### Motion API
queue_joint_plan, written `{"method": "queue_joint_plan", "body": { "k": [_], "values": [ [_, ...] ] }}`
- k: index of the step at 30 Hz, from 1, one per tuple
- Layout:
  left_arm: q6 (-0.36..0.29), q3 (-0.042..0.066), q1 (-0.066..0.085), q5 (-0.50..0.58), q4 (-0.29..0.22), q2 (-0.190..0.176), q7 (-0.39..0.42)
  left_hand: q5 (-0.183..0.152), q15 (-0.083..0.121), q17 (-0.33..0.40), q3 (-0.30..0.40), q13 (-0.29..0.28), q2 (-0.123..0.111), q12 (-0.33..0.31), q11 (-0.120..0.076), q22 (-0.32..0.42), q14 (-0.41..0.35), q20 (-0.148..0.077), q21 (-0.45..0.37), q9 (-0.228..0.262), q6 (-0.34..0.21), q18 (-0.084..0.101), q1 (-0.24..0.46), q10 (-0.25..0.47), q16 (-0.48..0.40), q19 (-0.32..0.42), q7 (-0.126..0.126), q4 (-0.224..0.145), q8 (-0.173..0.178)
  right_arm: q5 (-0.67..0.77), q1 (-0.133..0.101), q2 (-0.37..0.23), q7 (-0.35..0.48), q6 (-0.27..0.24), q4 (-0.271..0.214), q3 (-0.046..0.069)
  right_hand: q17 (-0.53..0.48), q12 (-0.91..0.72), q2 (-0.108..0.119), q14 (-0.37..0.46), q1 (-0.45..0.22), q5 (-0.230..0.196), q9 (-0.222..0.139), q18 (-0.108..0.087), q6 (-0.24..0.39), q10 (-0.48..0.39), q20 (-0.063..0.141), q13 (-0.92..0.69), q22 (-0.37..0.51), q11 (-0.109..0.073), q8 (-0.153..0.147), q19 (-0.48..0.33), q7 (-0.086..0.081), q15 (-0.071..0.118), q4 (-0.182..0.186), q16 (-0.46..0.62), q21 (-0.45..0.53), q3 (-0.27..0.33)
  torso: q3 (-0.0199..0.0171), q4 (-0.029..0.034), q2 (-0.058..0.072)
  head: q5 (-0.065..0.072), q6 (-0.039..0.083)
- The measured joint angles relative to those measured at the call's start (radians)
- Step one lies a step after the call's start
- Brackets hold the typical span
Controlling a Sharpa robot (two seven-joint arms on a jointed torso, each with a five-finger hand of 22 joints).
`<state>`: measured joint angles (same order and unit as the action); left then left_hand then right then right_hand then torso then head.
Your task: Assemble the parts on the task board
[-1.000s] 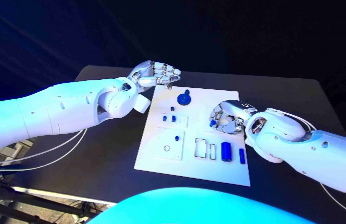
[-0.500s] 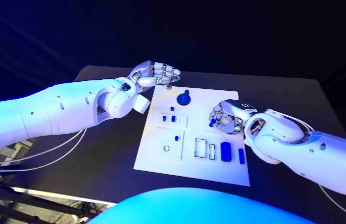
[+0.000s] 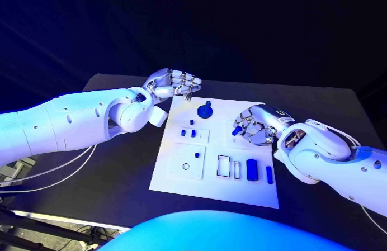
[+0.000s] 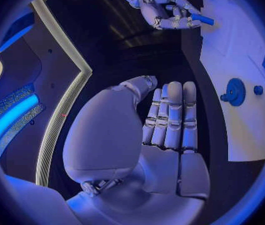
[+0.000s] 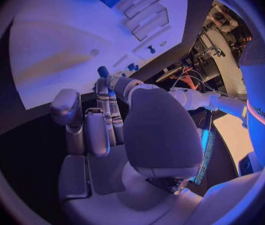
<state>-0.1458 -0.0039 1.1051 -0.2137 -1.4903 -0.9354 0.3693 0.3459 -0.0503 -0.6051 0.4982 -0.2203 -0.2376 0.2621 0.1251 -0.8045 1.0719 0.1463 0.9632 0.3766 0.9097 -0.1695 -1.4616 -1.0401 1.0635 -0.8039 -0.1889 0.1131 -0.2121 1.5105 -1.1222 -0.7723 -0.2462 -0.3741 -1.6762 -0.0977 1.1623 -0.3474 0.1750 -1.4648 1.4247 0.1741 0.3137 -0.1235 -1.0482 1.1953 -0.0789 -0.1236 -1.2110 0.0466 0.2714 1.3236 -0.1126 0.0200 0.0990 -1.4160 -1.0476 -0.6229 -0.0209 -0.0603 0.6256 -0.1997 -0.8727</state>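
The white rectangular task board point(image 3: 179, 150) lay in the middle of the black table point(image 3: 322, 105), and my left hand point(image 3: 173, 84) hung with fingers curled in just beyond the board's far left corner. My right hand point(image 3: 256, 127) was over the board's right side, pinching a small blue peg-like part point(image 3: 237, 131). The round blue knobbed part point(image 3: 204, 110) sat near the far edge, four small blue pieces point(image 3: 189, 132) nearer, and two blue upright bars point(image 3: 259, 171) toward the near right.

The task board point(image 3: 179, 175) is a smooth matt white plate; its blue parts point(image 3: 252, 170) look like plastic. The table point(image 3: 322, 108) is matt black. Both arms have glossy white shells, and the hands' fingers point(image 4: 170, 115) look like silvery metal.
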Motion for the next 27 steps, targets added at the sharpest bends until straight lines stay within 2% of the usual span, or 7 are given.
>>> {"method": "queue_joint_plan", "body": {
  "k": [6, 12, 19, 22, 27],
  "values": [
    [0.001, 0.000, 0.000, 0.000, 0.001, 0.002, 0.000, 0.000, 0.000, 0.000, 0.000, 0.000, 0.000, 0.000, 0.000, 0.000, 0.000, 0.000, 0.000, 0.000, 0.000, 0.000, 0.000, 0.000, 0.000, 0.000, 0.000, 0.000, 0.000, -0.024, -0.012, -0.009, 0.000, -0.017, -0.058, 0.006, 0.000, 0.000, 0.004, 0.000, -0.004, 0.000, 0.000, 0.000, 0.001, 0.004, 0.000, 0.000, 0.000, -0.004, 0.004, 0.000, 0.000, 0.000, 0.000, 0.000, 0.000, 0.000, 0.0003, 0.0000, 0.000, -0.002, 0.000],
    [0.001, 0.000, 0.000, 0.000, 0.002, 0.005, -0.001, 0.000, 0.000, 0.000, 0.000, 0.000, 0.000, 0.000, 0.000, 0.000, 0.000, 0.000, 0.000, 0.000, 0.000, 0.000, 0.000, 0.000, 0.000, 0.000, 0.000, 0.000, 0.000, -0.040, -0.008, 0.043, 0.003, -0.022, -0.090, 0.004, -0.002, 0.000, 0.004, 0.000, -0.012, 0.000, 0.000, 0.000, 0.002, 0.004, 0.000, 0.000, 0.000, -0.004, 0.008, 0.000, -0.002, 0.000, -0.003, 0.000, 0.000, -0.003, -0.0005, -0.0012, 0.002, -0.010, 0.000],
    [0.003, 0.000, 0.000, -0.001, 0.004, 0.015, -0.001, 0.000, 0.000, 0.000, 0.000, 0.000, 0.000, 0.000, 0.000, 0.000, 0.000, 0.000, 0.000, 0.000, 0.000, 0.000, 0.000, 0.000, 0.000, 0.000, 0.000, 0.000, 0.000, -0.038, 0.029, 0.134, 0.015, -0.022, -0.086, -0.006, -0.008, 0.000, 0.007, 0.000, -0.022, 0.006, 0.000, 0.000, 0.002, 0.004, 0.000, -0.003, 0.004, -0.004, 0.010, 0.000, -0.002, 0.000, -0.009, 0.000, 0.005, -0.009, -0.0016, 0.0008, 0.003, -0.020, 0.000],
    [0.005, 0.000, 0.000, -0.001, 0.007, 0.018, -0.001, 0.000, 0.000, 0.000, 0.000, 0.000, 0.000, 0.000, 0.000, 0.000, 0.000, 0.000, 0.000, 0.000, 0.000, 0.000, 0.000, 0.000, 0.000, 0.000, 0.000, 0.000, 0.000, -0.034, 0.048, 0.167, 0.020, -0.021, -0.070, -0.010, -0.008, 0.000, 0.008, 0.000, -0.023, 0.008, 0.000, 0.000, 0.003, 0.004, 0.000, -0.004, 0.005, -0.003, 0.012, 0.000, -0.003, 0.000, -0.010, 0.000, 0.005, -0.009, -0.0017, 0.0025, 0.003, -0.026, 0.000],
    [0.006, 0.000, 0.000, -0.001, 0.008, 0.021, -0.001, 0.000, 0.000, 0.001, 0.000, -0.001, 0.000, 0.004, 0.000, 0.000, 0.000, 0.000, 0.000, 0.000, 0.000, 0.000, 0.000, 0.000, 0.000, 0.000, 0.000, 0.000, 0.000, -0.026, 0.067, 0.203, 0.028, -0.017, -0.043, -0.020, -0.009, 0.000, 0.008, 0.000, -0.023, 0.008, 0.000, 0.000, 0.004, 0.004, 0.000, -0.004, 0.007, -0.003, 0.012, 0.000, -0.004, 0.000, -0.010, 0.000, 0.012, -0.009, -0.0012, 0.0011, 0.004, -0.038, 0.000]
  ]
}}
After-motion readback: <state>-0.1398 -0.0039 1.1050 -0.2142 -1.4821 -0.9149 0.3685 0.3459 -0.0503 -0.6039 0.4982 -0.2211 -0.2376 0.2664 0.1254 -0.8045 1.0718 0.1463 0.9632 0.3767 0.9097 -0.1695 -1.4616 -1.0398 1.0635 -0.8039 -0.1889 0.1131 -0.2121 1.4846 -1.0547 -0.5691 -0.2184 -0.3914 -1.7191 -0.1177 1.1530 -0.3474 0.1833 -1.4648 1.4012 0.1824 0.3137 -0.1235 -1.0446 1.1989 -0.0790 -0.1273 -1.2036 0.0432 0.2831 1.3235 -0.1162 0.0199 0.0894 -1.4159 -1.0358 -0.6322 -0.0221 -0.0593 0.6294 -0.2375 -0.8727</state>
